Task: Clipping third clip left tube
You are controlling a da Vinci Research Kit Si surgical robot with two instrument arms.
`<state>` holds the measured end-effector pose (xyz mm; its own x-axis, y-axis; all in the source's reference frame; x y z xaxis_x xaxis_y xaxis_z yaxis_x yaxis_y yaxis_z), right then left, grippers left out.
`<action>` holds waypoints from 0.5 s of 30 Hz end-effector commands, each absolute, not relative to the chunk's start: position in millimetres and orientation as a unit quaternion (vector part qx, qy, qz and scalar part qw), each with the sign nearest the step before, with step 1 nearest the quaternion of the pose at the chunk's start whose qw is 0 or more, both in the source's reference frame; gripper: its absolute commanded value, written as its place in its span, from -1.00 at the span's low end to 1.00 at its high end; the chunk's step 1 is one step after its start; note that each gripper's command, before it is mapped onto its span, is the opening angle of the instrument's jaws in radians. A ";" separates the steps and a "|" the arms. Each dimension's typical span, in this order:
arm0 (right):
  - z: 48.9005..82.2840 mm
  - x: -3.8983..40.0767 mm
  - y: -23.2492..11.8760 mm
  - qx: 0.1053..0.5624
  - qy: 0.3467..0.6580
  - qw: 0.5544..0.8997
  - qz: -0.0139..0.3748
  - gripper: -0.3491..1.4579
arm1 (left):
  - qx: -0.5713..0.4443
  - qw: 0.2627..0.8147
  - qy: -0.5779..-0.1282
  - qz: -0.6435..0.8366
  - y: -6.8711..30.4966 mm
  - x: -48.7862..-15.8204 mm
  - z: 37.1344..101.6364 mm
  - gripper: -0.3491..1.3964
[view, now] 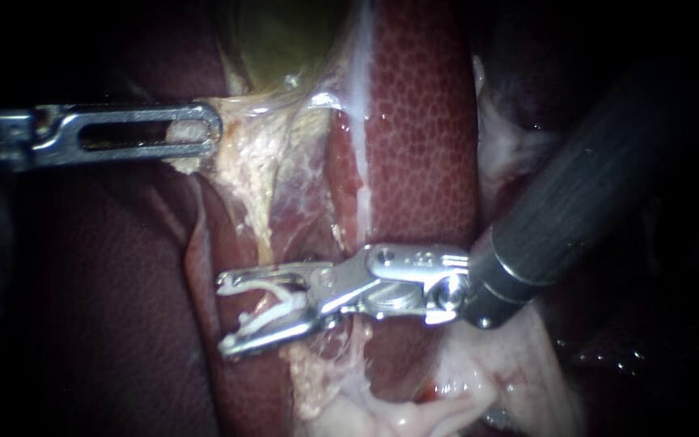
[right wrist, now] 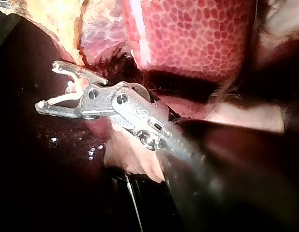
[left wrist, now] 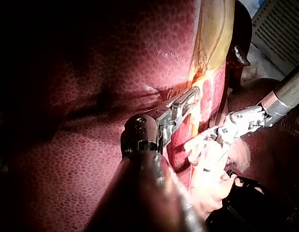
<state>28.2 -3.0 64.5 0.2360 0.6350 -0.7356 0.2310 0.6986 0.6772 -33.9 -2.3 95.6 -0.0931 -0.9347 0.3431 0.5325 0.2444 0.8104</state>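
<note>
Our left instrument (view: 197,133) comes in from the side and pinches the pale tissue (view: 244,162) just under the green gallbladder (view: 277,40). Its jaws look pressed together on that tissue. We think it holds on there to pull the tissue flat and tight. That way the thin tube (view: 262,231) stands clear of the red liver (view: 422,121) and is easy to reach.

Our right instrument (view: 224,316) comes in from the other side and lies across the liver. Its jaws are spread wide, like an open beak. They carry a white clip (view: 275,306), which is open too, with one leg against each jaw. The clip is not squeezed yet.

The tube runs down from the pale tissue toward the open jaws. It seems to go in between them, right by the clip. We cannot tell for sure if it is all the way inside. We see only this one tube clearly, so we cannot say it is the left one. We see no other clips on it.

The jaws are open so the clip can slide around the tube before it is pressed.
</note>
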 end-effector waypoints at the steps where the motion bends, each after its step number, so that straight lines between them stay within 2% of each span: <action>1: 64.5 28.2 -3.0 0.360 0.601 0.699 0.144 0.04 | 0.216 0.638 -0.464 -0.575 -2.3 -33.9 95.6 -0.75; 15: 63.9 26.6 -2.8 0.364 0.601 0.697 0.143 0.04 | 0.216 0.638 -0.464 -0.575 -2.4 -33.9 95.5 -0.75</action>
